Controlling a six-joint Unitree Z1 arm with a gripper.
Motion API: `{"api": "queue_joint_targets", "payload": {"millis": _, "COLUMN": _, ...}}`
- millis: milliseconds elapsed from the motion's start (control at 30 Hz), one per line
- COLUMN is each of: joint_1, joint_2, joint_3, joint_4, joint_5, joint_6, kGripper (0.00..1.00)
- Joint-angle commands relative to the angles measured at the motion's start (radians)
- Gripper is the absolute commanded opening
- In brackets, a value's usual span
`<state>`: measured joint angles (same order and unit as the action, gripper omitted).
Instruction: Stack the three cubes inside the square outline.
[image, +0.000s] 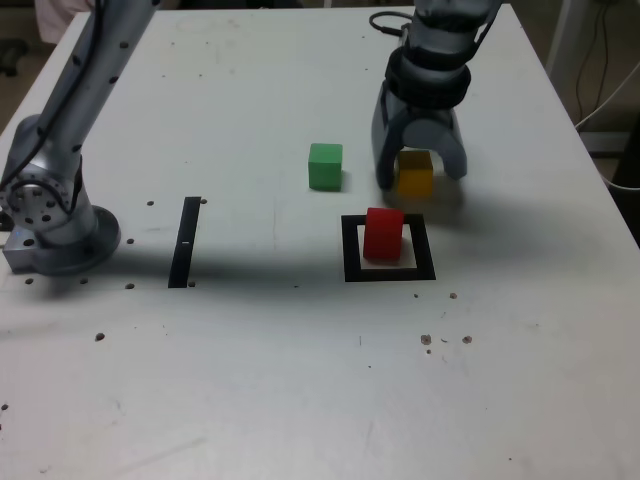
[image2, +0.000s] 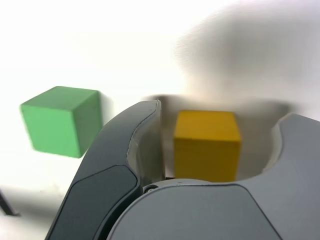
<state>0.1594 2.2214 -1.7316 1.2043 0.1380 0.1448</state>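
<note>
1 yel. cube (image2: 207, 146) btwn jaws of tool (image2: 220, 135) | tool released, gaps both sides | grn. cube (image2: 62, 121) outside

White, dark-speckled tabletop (image: 230, 380) with pale cables (image: 610, 100) beyond its right edge in the exterior view

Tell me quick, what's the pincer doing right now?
Pincer: open, its jaws on either side of the yellow cube, with a gap showing at each side; not gripping it.
</note>
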Motion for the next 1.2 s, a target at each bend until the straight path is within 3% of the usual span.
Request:
{"api": "queue_joint_targets", "payload": {"millis": 0, "joint_1": -0.003, "joint_2": -0.012, "joint_3": 0.018, "joint_4": -0.035, "joint_5": -0.014, "joint_6": 0.000, "kGripper": 0.35}}
{"api": "queue_joint_targets", "payload": {"millis": 233, "joint_1": -0.003, "joint_2": -0.010, "joint_3": 0.040, "joint_4": -0.072, "joint_5": -0.054, "joint_6": 0.004, "kGripper": 0.25}}
{"api": "queue_joint_targets", "payload": {"millis": 700, "joint_1": -0.002, "joint_2": -0.022, "joint_3": 0.008, "joint_4": -0.044, "joint_5": -0.033, "joint_6": 0.004, "kGripper": 0.22}}
{"api": "queue_joint_targets", "payload": {"millis": 933, "joint_1": -0.029, "joint_2": -0.077, "joint_3": -0.023, "joint_4": 0.026, "joint_5": -0.013, "joint_6": 0.007, "kGripper": 0.22}}
{"api": "queue_joint_targets", "payload": {"millis": 1167, "joint_1": -0.120, "joint_2": -0.170, "joint_3": -0.010, "joint_4": 0.098, "joint_5": -0.023, "joint_6": -0.004, "kGripper": 0.22}}
